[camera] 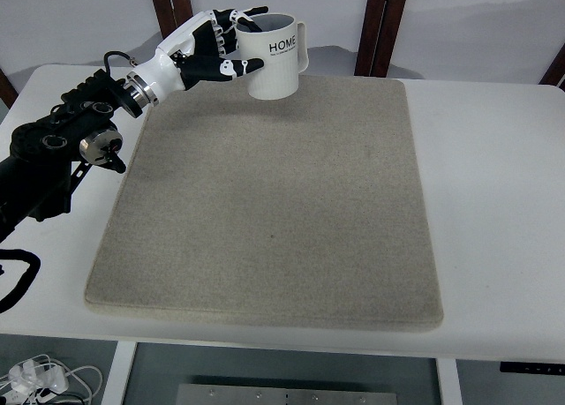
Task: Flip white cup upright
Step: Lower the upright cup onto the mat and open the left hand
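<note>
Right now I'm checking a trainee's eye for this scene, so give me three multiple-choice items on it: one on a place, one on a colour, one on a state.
1. Where is the white cup?
A. above the far edge of the mat
B. at the mat's near right corner
C. under the table

2. What colour is the mat?
A. bright red
B. grey-beige
C. dark blue

3. How does the cup stand?
A. lying on its side, untouched
B. mouth down on the mat
C. mouth up, held by the left hand

Answers:
1 A, the cup is held above the mat's far edge, left of the middle.
2 B, the mat is a dull grey-beige on the white table.
3 C, the open rim faces up and the left hand's fingers wrap its side.
</note>
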Controlling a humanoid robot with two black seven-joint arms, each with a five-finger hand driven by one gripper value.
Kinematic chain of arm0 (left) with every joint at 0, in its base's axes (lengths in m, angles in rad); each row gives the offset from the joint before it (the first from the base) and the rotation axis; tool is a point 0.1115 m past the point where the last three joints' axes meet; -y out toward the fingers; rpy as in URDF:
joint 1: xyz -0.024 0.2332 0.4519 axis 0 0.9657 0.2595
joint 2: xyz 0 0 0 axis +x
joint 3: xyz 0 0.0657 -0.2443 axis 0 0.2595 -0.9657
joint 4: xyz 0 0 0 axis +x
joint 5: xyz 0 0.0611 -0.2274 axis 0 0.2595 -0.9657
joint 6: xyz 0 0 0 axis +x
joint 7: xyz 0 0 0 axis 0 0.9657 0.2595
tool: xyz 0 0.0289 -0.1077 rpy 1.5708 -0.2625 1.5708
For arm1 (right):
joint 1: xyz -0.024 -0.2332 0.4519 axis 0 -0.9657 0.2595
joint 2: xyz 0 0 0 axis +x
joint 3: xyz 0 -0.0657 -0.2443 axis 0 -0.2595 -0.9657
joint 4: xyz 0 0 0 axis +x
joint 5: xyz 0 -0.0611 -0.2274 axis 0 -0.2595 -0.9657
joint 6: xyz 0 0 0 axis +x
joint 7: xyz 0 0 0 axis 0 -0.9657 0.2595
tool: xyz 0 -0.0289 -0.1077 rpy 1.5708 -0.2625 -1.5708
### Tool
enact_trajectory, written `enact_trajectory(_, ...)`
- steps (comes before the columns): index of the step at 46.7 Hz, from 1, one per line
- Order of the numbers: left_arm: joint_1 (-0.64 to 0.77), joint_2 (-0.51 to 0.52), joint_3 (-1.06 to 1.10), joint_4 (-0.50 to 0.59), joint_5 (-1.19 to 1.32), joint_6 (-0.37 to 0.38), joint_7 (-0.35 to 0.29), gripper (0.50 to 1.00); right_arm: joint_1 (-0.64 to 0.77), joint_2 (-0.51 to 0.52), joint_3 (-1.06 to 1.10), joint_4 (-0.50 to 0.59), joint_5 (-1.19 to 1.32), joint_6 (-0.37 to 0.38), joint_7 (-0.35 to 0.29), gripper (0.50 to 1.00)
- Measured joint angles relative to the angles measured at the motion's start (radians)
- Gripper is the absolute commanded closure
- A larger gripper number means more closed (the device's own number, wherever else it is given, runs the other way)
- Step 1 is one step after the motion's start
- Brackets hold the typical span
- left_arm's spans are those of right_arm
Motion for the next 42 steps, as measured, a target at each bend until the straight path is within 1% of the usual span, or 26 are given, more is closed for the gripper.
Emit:
enact_trajectory(9, 0.008, 0.000, 0.012, 0.018, 0.018, 0.008, 0.000, 1.000, 0.000, 0.000, 0.000, 0.000, 0.000, 0.000, 0.000, 0.548)
enact_trajectory(21, 0.013, -0.003, 0.117, 0.018, 0.041, 0.080, 0.000, 0.997, 0.000, 0.000, 0.000, -0.001, 0.000, 0.000, 0.000, 0.548)
enact_trajectory(26, 0.013, -0.014, 0.141, 0.018, 0.041, 0.111, 0.000, 0.984, 0.000, 0.000, 0.000, 0.000, 0.000, 0.000, 0.000, 0.548)
enact_trajectory(29, 0.013, -0.017, 0.142, 0.018, 0.042, 0.132, 0.000, 0.956, 0.000, 0.000, 0.000, 0.000, 0.000, 0.000, 0.000, 0.548)
enact_trajectory(32, 0.013, -0.024, 0.143, 0.018, 0.042, 0.152, 0.000, 0.941, 0.000, 0.000, 0.000, 0.000, 0.000, 0.000, 0.000, 0.548)
enact_trajectory(35, 0.018, -0.029, 0.143, 0.018, 0.042, 0.175, 0.000, 0.907, 0.000, 0.000, 0.000, 0.000, 0.000, 0.000, 0.000, 0.548)
enact_trajectory(38, 0.031, -0.031, 0.144, 0.018, 0.044, 0.199, 0.000, 0.868, 0.000, 0.000, 0.000, 0.000, 0.000, 0.000, 0.000, 0.548)
enact_trajectory(40, 0.035, -0.035, 0.144, 0.018, 0.044, 0.211, 0.000, 0.819, 0.000, 0.000, 0.000, 0.000, 0.000, 0.000, 0.000, 0.548)
enact_trajectory(42, 0.043, -0.040, 0.144, 0.018, 0.044, 0.226, 0.000, 0.787, 0.000, 0.000, 0.000, 0.000, 0.000, 0.000, 0.000, 0.548)
